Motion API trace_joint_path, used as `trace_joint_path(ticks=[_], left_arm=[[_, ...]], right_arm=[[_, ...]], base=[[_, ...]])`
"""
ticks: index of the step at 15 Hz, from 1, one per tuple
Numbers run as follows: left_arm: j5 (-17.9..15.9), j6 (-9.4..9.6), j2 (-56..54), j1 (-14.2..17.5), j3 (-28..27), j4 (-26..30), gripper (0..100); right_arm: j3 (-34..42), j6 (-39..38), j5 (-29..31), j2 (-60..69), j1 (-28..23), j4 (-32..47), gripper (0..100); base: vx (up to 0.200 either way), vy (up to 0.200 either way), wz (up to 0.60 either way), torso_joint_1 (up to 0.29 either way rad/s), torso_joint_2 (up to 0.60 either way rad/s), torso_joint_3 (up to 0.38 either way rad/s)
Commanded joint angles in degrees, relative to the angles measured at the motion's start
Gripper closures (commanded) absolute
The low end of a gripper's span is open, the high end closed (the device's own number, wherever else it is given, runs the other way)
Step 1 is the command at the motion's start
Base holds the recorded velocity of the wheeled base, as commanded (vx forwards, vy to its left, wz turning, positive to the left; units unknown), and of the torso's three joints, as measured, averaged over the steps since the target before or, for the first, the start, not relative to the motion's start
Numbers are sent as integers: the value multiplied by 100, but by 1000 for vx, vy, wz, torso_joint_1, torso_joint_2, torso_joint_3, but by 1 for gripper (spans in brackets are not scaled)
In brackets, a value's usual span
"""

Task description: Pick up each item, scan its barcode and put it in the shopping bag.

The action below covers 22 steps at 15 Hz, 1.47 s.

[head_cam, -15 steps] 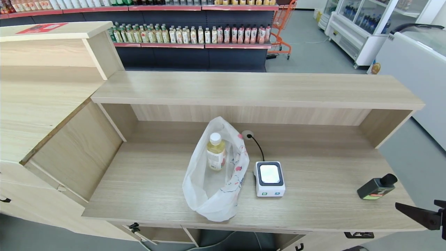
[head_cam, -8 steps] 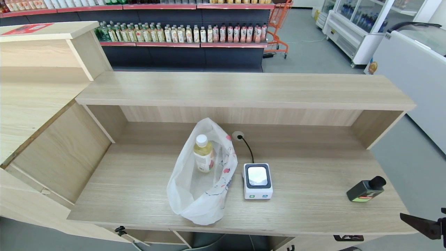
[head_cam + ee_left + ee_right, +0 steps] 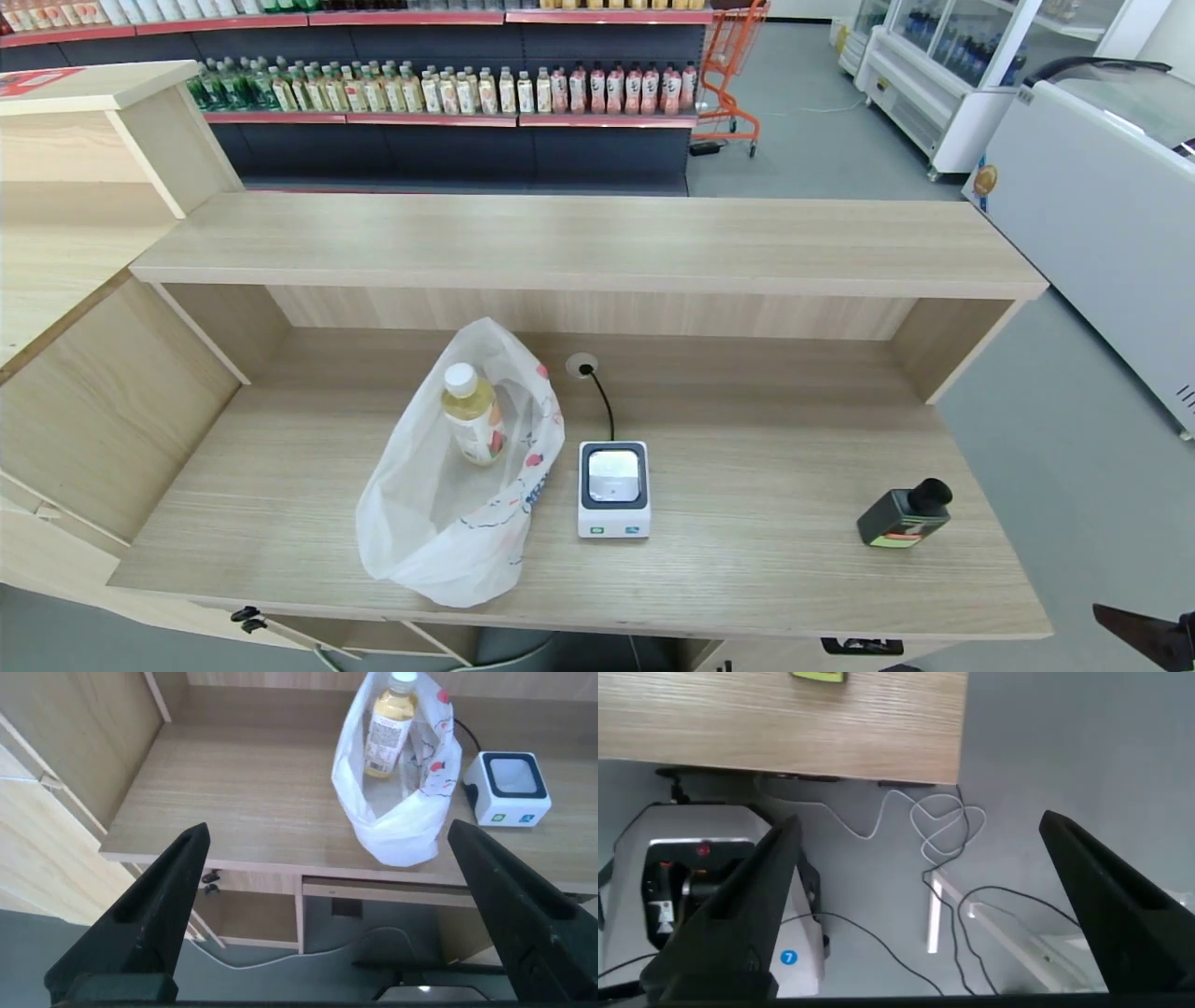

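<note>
Bottle (image 3: 904, 513) — dark green, black-capped, upright — stands on the worktop (image 3: 747, 579) at the head view's lower right. Left of centre the white shopping bag (image 3: 439, 532) stands open, a yellow drink bottle (image 3: 471, 427) upright inside; left hand (image 3: 329, 835) and right hand (image 3: 922, 826) hang off the worktop's near edge, fingers wide apart.

L gripper (image 3: 329, 840) & R gripper (image 3: 920, 826): matte blk, long tapered angular fingers.

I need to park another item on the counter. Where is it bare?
Widest bare stretch: between the scanner and the dark bottle. Another lies left of the bag, up to the side wall. Crowded: the narrow gap between bag and scanner, with the cable behind.
</note>
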<state>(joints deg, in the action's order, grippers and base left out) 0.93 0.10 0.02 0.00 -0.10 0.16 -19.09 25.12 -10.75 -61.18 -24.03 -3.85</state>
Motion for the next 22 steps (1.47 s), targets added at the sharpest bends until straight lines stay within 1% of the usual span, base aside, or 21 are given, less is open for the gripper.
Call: trace_joint_path(ticks=[1, 6, 8, 11, 12, 14, 15, 16, 18, 19, 20, 22], left_arm=[[4, -1, -2, 0, 1, 2, 0], [4, -1, -2, 0, 1, 2, 0], [4, 8, -2, 0, 10, 2, 0], [4, -1, -2, 0, 1, 2, 0], [4, -1, -2, 0, 1, 2, 0], [4, -1, -2, 0, 1, 2, 0], [4, -1, -2, 0, 1, 2, 0], [4, -1, -2, 0, 1, 2, 0], [4, -1, -2, 0, 1, 2, 0], [4, -1, -2, 0, 1, 2, 0], [4, -1, -2, 0, 1, 2, 0], [4, -1, -2, 0, 1, 2, 0]], right_arm=[[-42, 80, 117, -139, -14, -10, 0], [-86, 379, 196, -324, -32, -19, 0], [-86, 616, 355, -482, -14, -37, 0], [-174, 1170, 337, -913, 21, -54, 0], [-200, 1469, 293, -1212, 153, -63, 0], [-297, 1548, 47, -1686, 601, -72, 0], [-402, 1566, -23, -1985, 926, -89, 0], [-499, 1583, -32, -2337, 1172, -371, 0], [-438, 1759, -94, -3066, 1392, -1478, 0], [-402, 1838, -278, -3365, 1489, -1882, 0], [-438, 1917, -516, -3673, 1612, -2208, 0], [-482, 2146, -595, -4050, 1831, -2498, 0]], base=[[0, -200, 0, 2, 2, 2], [0, -200, 0, 2, 2, 1], [0, -200, 0, 5, 2, 0], [0, 0, 0, 0, 0, 0], [0, 0, 0, 0, 0, 0], [0, 0, 0, 0, 0, 0], [0, 0, 0, 0, 0, 0], [0, 0, 0, 0, 0, 0], [0, 0, 0, 0, 0, 0], [0, 0, 0, 0, 0, 0], [0, 0, 0, 0, 0, 0], [0, 0, 0, 0, 0, 0]])
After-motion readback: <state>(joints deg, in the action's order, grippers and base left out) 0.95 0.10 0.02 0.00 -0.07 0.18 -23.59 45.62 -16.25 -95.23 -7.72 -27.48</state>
